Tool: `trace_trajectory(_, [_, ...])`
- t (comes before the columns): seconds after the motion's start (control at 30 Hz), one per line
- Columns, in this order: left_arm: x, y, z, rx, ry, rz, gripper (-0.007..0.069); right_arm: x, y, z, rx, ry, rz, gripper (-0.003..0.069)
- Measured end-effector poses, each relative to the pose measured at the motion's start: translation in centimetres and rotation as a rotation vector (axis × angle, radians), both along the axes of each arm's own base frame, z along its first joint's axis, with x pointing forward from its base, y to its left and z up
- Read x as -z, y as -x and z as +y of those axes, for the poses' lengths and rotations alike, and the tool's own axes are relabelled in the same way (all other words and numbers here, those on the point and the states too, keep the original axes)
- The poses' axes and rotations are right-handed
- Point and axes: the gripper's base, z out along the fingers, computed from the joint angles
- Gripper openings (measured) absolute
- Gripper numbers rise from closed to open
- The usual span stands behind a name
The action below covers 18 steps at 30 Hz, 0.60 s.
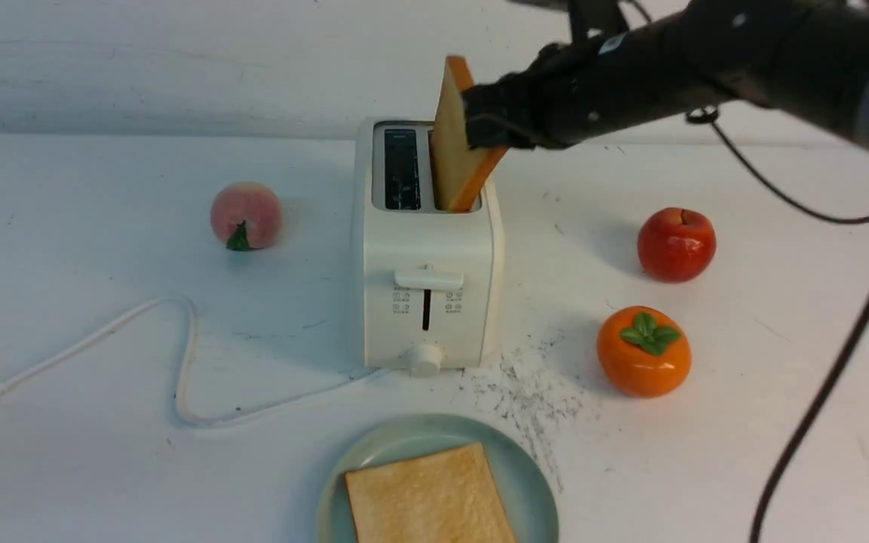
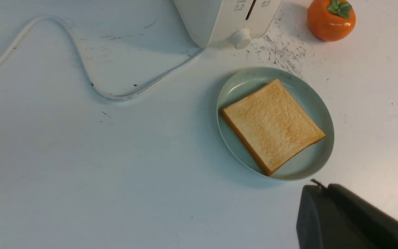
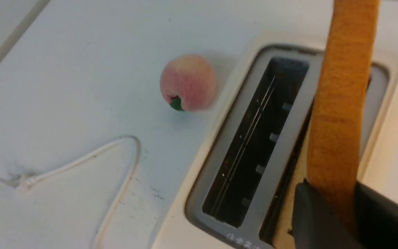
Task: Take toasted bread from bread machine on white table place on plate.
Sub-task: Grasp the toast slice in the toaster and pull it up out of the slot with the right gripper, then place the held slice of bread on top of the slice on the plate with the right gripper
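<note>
Toasted bread: on edge, tilted, lower corner in bread machine's right slot | right gripper: clamped on its crust (long axis near vertical, so lifting straight up looks best) | left gripper: closed, empty, beside plate holding other slice

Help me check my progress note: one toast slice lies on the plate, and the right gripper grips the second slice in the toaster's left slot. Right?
Wrong slot: the second slice, gripped by the right gripper, stands in the toaster's right slot. The left slot is empty, as the front view shows.
</note>
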Motion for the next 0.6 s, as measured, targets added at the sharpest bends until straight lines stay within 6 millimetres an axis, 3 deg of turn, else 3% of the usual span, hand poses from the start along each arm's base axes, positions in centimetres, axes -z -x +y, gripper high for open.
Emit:
trace_trajectory(0.1, [0.0,-0.1,0.1,0.000,-0.020,-0.011,-0.0014,-6.2,4.1,-3.1,-0.019,-0.004,-0.104,0.0099])
trace_trajectory(0.13, [0.0,-0.1,0.1,0.000,-0.020,-0.011,-0.0014,-6.6,4.5,-3.3,-0.025,0.000,-0.108,0.0099])
trace_trajectory(0.17, [0.0,-0.1,0.1,0.001,-0.024,-0.019,-0.0014,-9.4,7.1,-4.7,-0.055,0.025,-0.170,0.0099])
trace_trajectory(0.2, [0.0,-0.1,0.1,0.001,-0.025,-0.020,-0.0014,-9.7,7.4,-4.8,-0.052,0.022,-0.181,0.0099])
trace_trajectory(0.23, [-0.1,-0.2,0.1,0.000,-0.024,-0.031,-0.0014,-11.6,10.3,-5.8,-0.122,0.079,-0.211,0.0099])
trace_trajectory(0.27, [-0.2,-0.2,0.1,-0.002,-0.023,-0.041,-0.0014,-12.0,11.5,-6.0,-0.159,0.104,-0.208,0.0099])
trace_trajectory(0.4, [-0.6,-0.6,0.2,-0.014,-0.016,-0.102,-0.0014,-11.7,14.8,-6.1,-0.355,0.171,-0.089,0.0099])
trace_trajectory(0.53, [-0.9,-0.8,0.3,-0.026,-0.020,-0.143,-0.0014,-9.7,14.8,-5.4,-0.413,0.146,0.001,0.0099])
trace_trajectory(0.6, [-0.9,-0.9,0.3,-0.030,-0.025,-0.150,-0.0014,-7.2,14.4,-4.9,-0.442,0.145,0.083,0.0099])
